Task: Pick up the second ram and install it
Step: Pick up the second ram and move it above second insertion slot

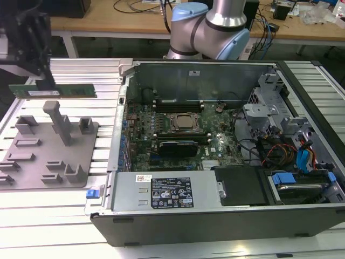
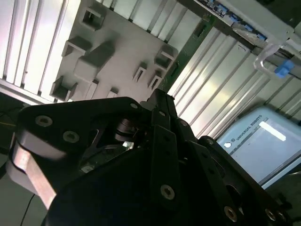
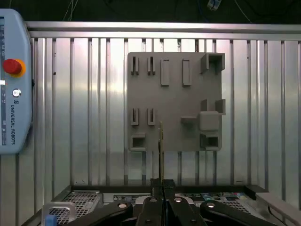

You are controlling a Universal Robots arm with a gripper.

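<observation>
Grasping the slim green circuit-board ram strip (image 1: 70,90) by its edge, the black gripper (image 1: 50,83) has its fingers (image 3: 156,187) clenched on it; beneath the fingertips lies the grey plastic fixture tray (image 1: 40,162).

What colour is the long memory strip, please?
Green; the second ram shows best in the exterior view.

The slim green second ram (image 1: 60,91) hangs level on its long edge, clamped in the gripper (image 1: 51,83).

Matt grey plastic fixture tray (image 1: 51,156) on a ribbed, shiny aluminium table (image 1: 102,70). The second ram (image 1: 54,90) is green circuit board, faintly glossy. At the tray's 3 o'clock, the computer case (image 1: 199,78) is dull grey sheet metal.
</observation>
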